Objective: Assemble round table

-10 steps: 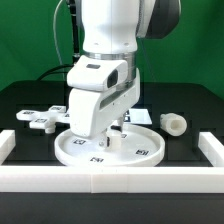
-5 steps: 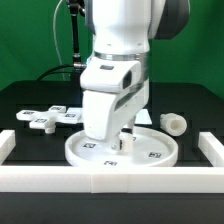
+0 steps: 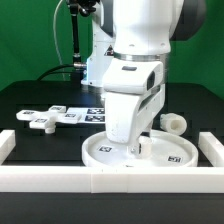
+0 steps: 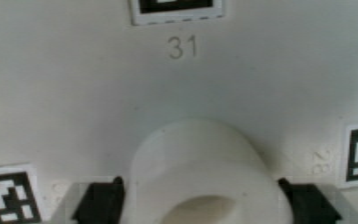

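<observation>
The large rimmed white disc [image 3: 172, 153] lies flat on the black table, close to the front border bar. My gripper [image 3: 133, 148] reaches down onto its middle. In the wrist view the disc [image 4: 176, 90] fills the frame, with tag 31 on it. My gripper [image 4: 197, 200] is shut there on the disc's raised central hub [image 4: 197, 160], with a black finger [image 4: 101, 200] against each side. The short cylindrical leg [image 3: 175, 123] lies just behind the disc on the exterior view's right. The cross-shaped foot piece [image 3: 45, 117] lies at the exterior view's left.
Long white border bars run along the front [image 3: 110, 179], the exterior view's left [image 3: 7, 143] and its right [image 3: 212, 146]. The marker board [image 3: 94, 113] lies flat behind the disc. The arm's body partly hides the disc's middle in the exterior view.
My gripper has moved toward the exterior view's right, and the disc has slid with it along the front bar, nearer the leg. The leg and foot piece have not moved.
</observation>
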Action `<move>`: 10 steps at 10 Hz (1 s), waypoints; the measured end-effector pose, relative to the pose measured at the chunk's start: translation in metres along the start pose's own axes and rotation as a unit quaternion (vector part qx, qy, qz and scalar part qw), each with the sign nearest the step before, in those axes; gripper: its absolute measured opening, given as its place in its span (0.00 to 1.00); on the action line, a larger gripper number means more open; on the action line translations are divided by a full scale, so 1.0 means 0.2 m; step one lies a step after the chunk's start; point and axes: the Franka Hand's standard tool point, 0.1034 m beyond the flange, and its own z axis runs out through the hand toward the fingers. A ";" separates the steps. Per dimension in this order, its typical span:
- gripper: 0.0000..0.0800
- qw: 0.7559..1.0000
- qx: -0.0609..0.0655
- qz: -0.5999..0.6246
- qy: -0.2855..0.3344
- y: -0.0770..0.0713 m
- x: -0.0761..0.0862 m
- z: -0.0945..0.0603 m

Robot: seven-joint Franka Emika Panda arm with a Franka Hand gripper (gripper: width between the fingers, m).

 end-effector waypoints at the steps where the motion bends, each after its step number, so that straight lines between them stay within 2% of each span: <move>1: 0.51 1.000 0.000 0.003 0.001 -0.01 0.03 0.00; 2: 0.51 1.000 0.000 0.005 0.002 -0.03 0.06 0.00; 7: 0.51 1.000 0.000 0.016 0.000 -0.03 0.06 0.00; 9: 0.75 1.000 -0.001 0.017 0.000 -0.03 0.06 -0.01; 10: 0.79 1.000 -0.004 0.021 0.001 -0.03 0.06 -0.05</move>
